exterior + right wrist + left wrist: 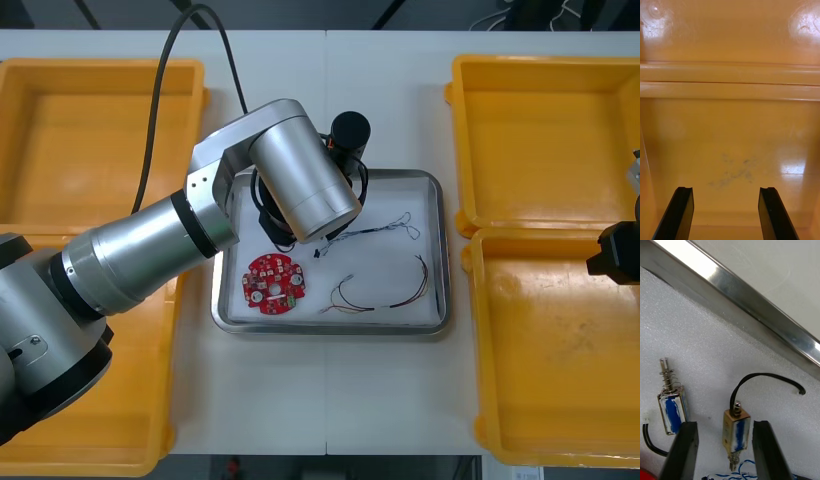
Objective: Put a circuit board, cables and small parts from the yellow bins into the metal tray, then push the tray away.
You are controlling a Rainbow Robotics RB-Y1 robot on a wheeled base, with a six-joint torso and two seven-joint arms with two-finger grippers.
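Note:
The metal tray [432, 200] with its white lining lies between the bins. In it are a round red circuit board [273, 283], a thin black cable [385, 228] and a red and yellow cable [388, 292]. My left arm [300, 170] reaches over the tray's far left part. Its gripper [724, 424] is open, low over the lining. A small metal part [736, 431] with a black lead lies between the fingers, close to one of them. A second small metal part [672, 408] lies outside the fingers. My right gripper [726, 191] is open over a bare yellow bin [730, 142].
Two yellow bins [100, 130] stand at the left and two [545, 130] at the right, their floors bare where visible. The tray's shiny rim [752, 296] runs just past the parts. A twisted blue and white cable [728, 475] lies by the left fingers' base.

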